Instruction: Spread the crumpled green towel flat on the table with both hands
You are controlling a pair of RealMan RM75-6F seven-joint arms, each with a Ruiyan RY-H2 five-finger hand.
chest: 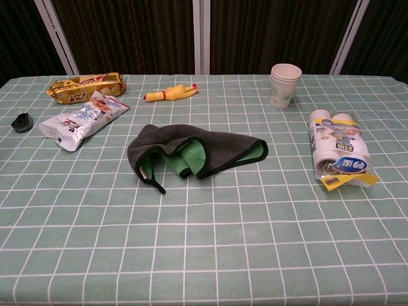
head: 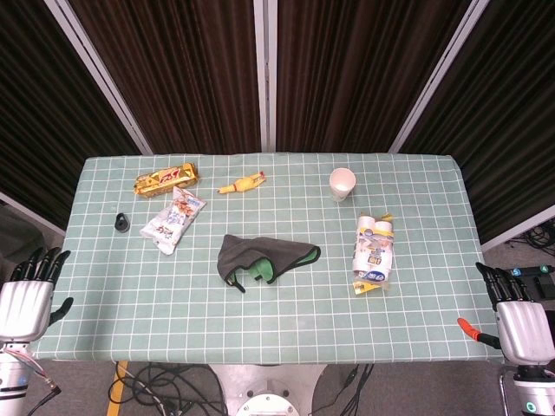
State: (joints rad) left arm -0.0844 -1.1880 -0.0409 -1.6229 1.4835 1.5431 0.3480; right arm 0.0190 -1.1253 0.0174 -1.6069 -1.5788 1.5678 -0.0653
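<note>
The crumpled towel point(head: 264, 258) point(chest: 191, 152) lies near the middle of the checked table, dark grey outside with green folds showing inside. My left hand point(head: 28, 295) hangs off the table's left front corner, fingers apart and holding nothing. My right hand point(head: 519, 314) is off the right front corner, also with fingers spread and nothing held. Both hands are far from the towel and appear only in the head view.
A gold snack bag point(head: 165, 179), a white snack packet point(head: 173, 217), a yellow rubber chicken point(head: 240, 184), a black ring point(head: 121, 223), a paper cup point(head: 342, 183) and a pack of rolls point(head: 374, 250) lie around the towel. The red thing at the right front edge is my right thumb tip.
</note>
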